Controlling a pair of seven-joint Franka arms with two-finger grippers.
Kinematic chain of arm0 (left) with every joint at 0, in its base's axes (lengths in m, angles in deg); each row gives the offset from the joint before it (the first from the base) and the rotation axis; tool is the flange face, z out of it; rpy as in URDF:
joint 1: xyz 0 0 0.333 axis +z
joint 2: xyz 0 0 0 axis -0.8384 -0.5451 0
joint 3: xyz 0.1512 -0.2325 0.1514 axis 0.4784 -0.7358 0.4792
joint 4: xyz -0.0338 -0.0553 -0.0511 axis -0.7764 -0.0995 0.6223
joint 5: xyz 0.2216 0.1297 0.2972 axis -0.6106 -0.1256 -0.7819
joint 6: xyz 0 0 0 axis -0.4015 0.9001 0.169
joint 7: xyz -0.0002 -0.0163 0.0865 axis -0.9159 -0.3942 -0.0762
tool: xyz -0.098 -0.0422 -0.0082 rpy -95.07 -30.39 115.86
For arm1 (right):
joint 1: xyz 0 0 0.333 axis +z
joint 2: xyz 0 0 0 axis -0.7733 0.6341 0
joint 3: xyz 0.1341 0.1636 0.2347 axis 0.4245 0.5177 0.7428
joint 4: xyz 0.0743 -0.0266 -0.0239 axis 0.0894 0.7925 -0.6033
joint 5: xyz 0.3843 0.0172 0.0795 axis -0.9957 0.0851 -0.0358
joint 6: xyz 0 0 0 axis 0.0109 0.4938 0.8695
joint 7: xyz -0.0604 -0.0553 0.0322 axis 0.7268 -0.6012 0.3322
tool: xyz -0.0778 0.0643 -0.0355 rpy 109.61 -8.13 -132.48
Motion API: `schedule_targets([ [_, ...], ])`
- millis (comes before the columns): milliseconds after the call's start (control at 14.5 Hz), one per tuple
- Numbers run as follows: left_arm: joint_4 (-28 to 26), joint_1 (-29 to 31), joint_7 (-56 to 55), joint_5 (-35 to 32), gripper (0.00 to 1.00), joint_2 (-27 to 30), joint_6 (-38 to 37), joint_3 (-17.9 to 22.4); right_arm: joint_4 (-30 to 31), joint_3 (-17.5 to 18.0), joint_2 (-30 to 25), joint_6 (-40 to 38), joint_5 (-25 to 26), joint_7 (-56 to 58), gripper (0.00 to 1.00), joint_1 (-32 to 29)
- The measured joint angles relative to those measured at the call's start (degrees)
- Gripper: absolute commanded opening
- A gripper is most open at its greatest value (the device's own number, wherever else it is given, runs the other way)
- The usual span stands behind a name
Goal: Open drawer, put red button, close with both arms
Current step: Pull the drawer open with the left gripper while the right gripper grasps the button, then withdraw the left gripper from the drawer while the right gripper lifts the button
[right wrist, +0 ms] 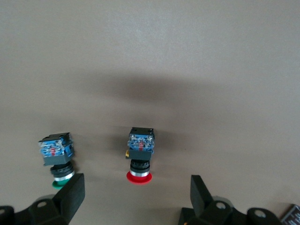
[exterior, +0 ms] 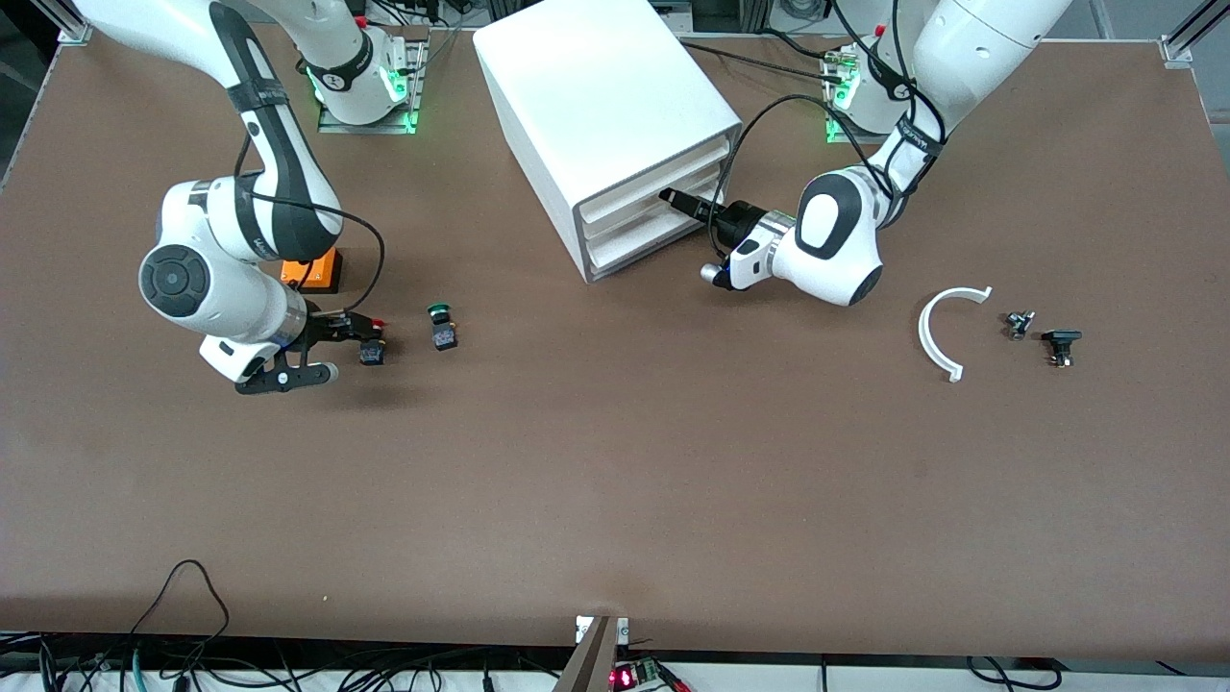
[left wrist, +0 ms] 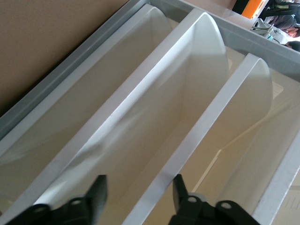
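1. Boxy white plastic cabinet [exterior: 601,115]: plain white all over; its three tray drawers white, pale grey frame edges [left wrist: 70,89].
2. Small push button with round red cap [right wrist: 139,157]: red cap, silver collar, black body, blue markings.
3. Alike push button with round green cap [right wrist: 57,157]: green cap, black body, blue markings.
4. Flat brown table top [exterior: 615,481]: uniform matte brown.
5. Small orange box [exterior: 312,271]: orange.
6. Curved white plastic arc [exterior: 944,327]: white.
7. Both two-finger grippers: black; arms white with black-grey joints.
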Motion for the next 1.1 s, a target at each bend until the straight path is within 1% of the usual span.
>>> schedule_targets([
  [207,0.2,0.1,0.4,1.1,0.00,0.5,-0.3,-0.1,1.9,-0.1,0.6,2.7,0.0,0.0,1.00,-0.3],
  [414,0.2,0.5,1.2,1.1,0.00,0.6,-0.2,0.2,5.3,-0.1,2.2,9.3,0.0,0.0,1.00,-0.3],
  [621,1.1,2.2,2.7,1.0,0.00,1.3,-0.4,3.6,7.9,-0.1,4.0,14.6,0.0,0.0,1.00,-0.3],
  [759,2.7,3.4,3.2,1.0,0.00,2.0,-0.1,6.8,8.7,0.0,5.0,16.3,0.0,0.0,1.00,-0.3],
  [897,4.6,4.6,3.3,1.0,0.00,2.1,1.7,8.5,9.0,0.3,5.7,17.1,0.0,0.0,1.00,-0.3],
  [966,5.6,5.0,3.3,1.0,0.05,2.1,2.6,9.0,9.0,0.6,6.0,17.5,0.0,0.0,1.00,-0.3],
  [1034,6.4,5.1,3.1,1.0,0.89,2.1,3.2,9.4,9.0,0.8,6.3,17.8,0.0,0.0,0.99,-0.3],
  [1103,6.8,5.1,3.2,1.0,1.00,2.1,3.5,9.7,9.0,1.0,6.6,17.9,0.0,0.0,0.99,-0.2],
])
